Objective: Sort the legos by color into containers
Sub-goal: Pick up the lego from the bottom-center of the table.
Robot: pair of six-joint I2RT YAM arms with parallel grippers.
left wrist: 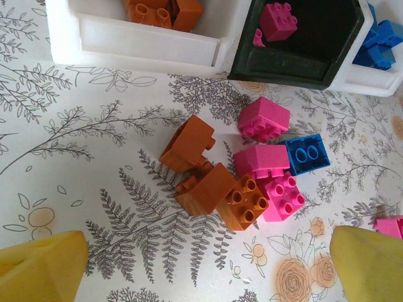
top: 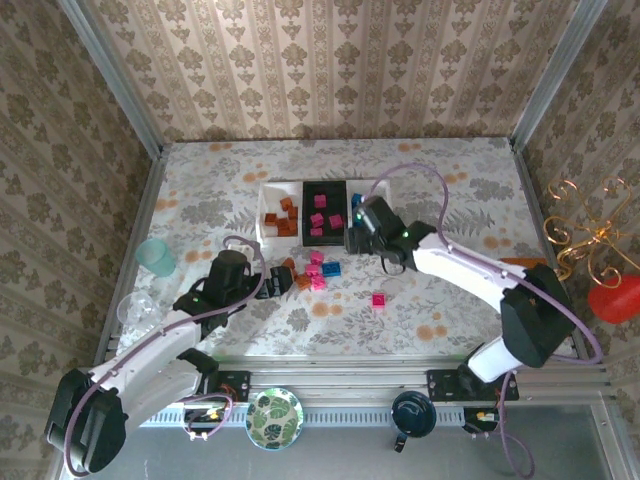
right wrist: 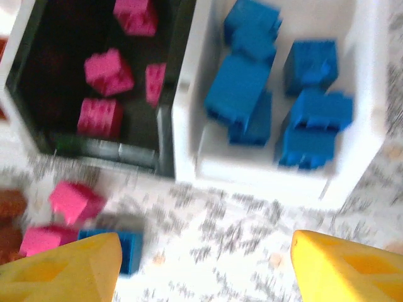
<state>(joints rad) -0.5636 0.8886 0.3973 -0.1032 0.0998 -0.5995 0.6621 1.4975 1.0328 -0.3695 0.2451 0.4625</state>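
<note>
Wide open and empty, left pincer [left wrist: 208,251] has the loose legos [left wrist: 242,176] mid-frame, just above it; right pincer [right wrist: 206,251], spread too, hangs over containers [right wrist: 252,173].

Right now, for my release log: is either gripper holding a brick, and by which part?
Nothing is held. The left gripper is open above the loose bricks; the right gripper is open and empty near the white tray.

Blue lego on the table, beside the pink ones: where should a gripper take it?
Probably from straight above, across the far and near sides of the blue lego, toward its free end. Its other end lies against a pink lego, so no finger fits there.
</note>
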